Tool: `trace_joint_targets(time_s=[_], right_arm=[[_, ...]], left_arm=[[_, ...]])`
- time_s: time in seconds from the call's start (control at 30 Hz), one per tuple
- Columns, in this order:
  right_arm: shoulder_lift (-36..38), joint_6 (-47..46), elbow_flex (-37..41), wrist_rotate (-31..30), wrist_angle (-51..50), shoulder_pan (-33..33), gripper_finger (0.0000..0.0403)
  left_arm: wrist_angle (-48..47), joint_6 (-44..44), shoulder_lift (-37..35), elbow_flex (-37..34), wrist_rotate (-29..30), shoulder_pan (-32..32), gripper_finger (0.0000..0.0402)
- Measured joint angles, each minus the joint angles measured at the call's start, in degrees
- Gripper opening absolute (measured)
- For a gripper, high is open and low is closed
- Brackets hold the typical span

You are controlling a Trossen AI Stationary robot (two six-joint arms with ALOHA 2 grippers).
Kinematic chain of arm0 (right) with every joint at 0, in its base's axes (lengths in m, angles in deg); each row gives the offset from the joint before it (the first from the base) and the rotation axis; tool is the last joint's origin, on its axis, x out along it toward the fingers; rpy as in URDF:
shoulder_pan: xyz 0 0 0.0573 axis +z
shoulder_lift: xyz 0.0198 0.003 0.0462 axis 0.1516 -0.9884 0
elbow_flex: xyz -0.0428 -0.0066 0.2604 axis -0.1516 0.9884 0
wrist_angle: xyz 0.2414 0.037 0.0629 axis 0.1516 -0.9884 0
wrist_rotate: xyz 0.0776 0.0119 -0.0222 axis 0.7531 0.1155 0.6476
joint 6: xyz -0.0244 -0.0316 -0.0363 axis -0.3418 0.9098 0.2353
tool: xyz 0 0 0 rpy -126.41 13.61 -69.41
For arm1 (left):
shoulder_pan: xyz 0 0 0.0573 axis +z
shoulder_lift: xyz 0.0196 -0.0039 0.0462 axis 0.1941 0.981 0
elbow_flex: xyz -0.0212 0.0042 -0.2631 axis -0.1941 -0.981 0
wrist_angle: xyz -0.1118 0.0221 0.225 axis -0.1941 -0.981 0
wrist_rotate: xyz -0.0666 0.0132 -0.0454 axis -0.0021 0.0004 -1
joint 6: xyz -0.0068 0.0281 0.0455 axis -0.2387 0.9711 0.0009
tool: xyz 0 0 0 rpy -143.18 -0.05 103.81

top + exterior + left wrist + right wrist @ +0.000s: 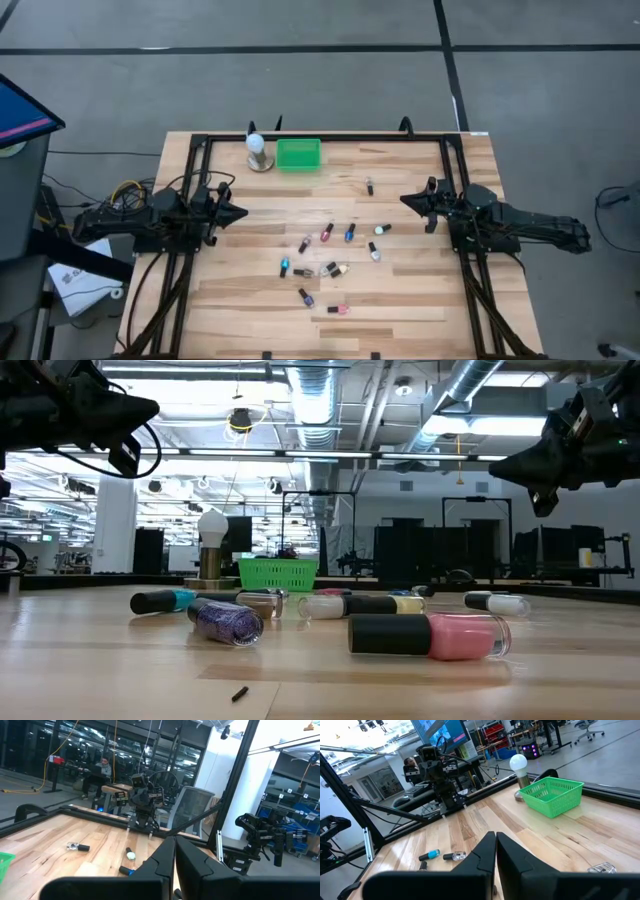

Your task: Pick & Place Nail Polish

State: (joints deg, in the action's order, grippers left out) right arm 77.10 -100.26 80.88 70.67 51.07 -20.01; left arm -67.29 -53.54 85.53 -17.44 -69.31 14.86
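Several tiny nail polish bottles with dark caps lie on their sides scattered over the middle of the wooden table; a pink one and a purple glitter one lie nearest in the low view. One bottle lies apart, farther back. My left gripper is shut and empty, held above the table's left side. My right gripper is shut and empty above the right side. Both point toward the middle.
A green basket stands at the table's far edge, with a white bulb-shaped thing on a round base to its left. A black frame runs along the table's far, left and right sides. A person sits at a desk beyond the table.
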Motion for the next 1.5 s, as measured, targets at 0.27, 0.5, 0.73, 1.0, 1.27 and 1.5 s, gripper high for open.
trace_joint_targets(time_s=[0.27,0.5,0.73,1.0,1.27,1.5], right_arm=[[0.0,0.0,0.0,0.0,0.0,0.0,0.0006],[0.0,0.0,0.0,0.0,0.0,0.0,0.0006],[0.0,0.0,0.0,0.0,0.0,0.0,0.0006],[0.0,-6.1,0.0,-0.2,1.7,0.2,0.0006],[0.1,-19.2,0.0,-2.3,3.3,-0.4,0.0006],[-2.2,-16.8,-6.2,-6.1,4.5,-4.8,0.0007]], left_arm=[[0.0,0.0,0.0,0.0,0.0,0.0,0.0008],[0.0,0.0,0.0,0.0,0.0,0.0,0.0008],[0.0,0.0,0.0,0.0,0.0,0.0,0.0008],[0.1,0.0,0.0,0.0,0.0,0.0,0.0008],[1.1,-0.1,0.0,0.0,1.6,0.0,0.0008],[1.5,0.1,0.0,0.0,1.9,0.0,0.0008]])
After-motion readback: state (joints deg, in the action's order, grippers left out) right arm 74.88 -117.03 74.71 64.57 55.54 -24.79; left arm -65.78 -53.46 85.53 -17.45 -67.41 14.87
